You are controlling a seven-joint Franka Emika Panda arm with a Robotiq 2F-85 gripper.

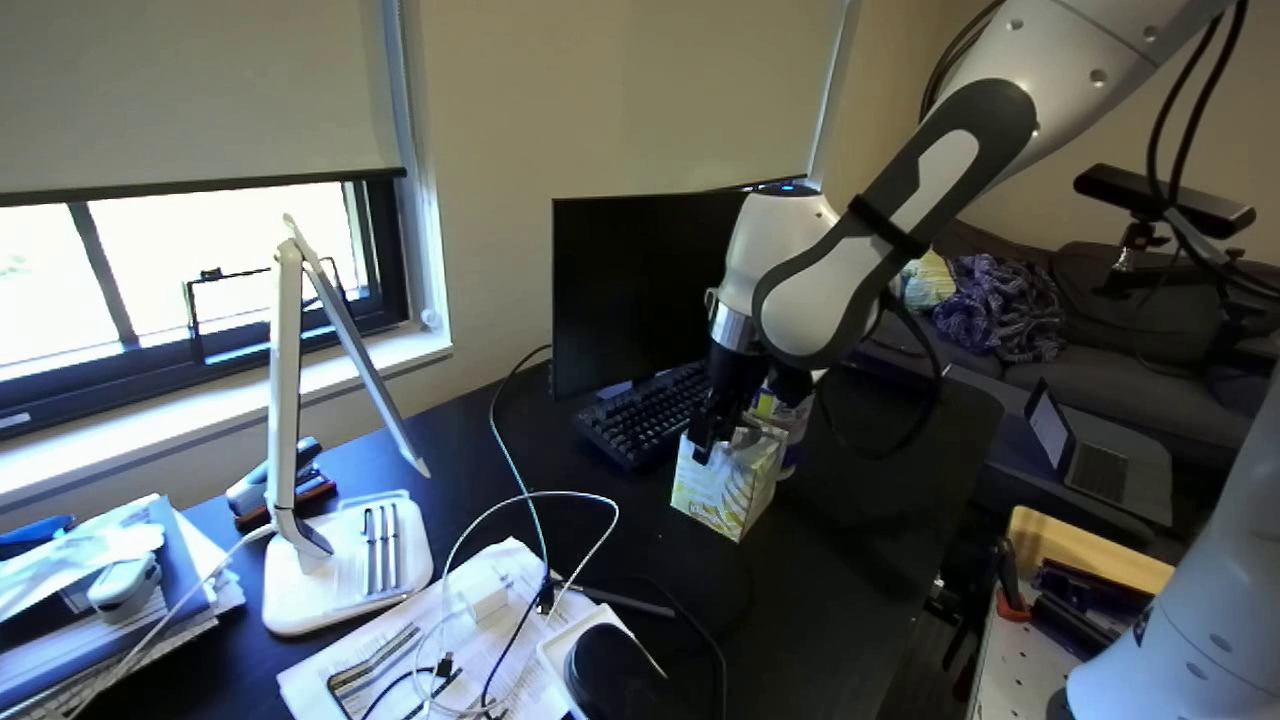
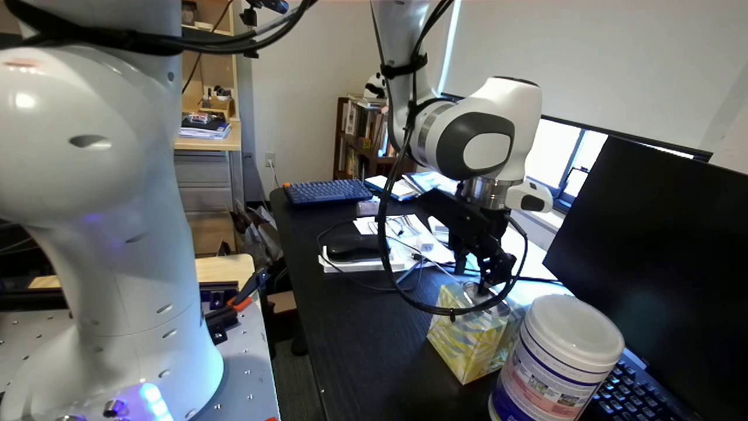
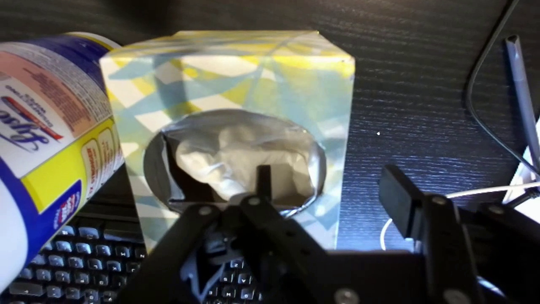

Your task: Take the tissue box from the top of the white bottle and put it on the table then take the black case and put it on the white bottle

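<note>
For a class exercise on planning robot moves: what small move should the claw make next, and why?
Probably lift the claw straight up, clear of the tissue box. The box already stands on the table beside the Lysol wipes canister, and the fingers are spread, one over the box's opening, the other outside its wall. The black case is not yet on the canister.

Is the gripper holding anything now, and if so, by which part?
Nothing is held: the gripper is open, and the tissue box stands on the table.
</note>
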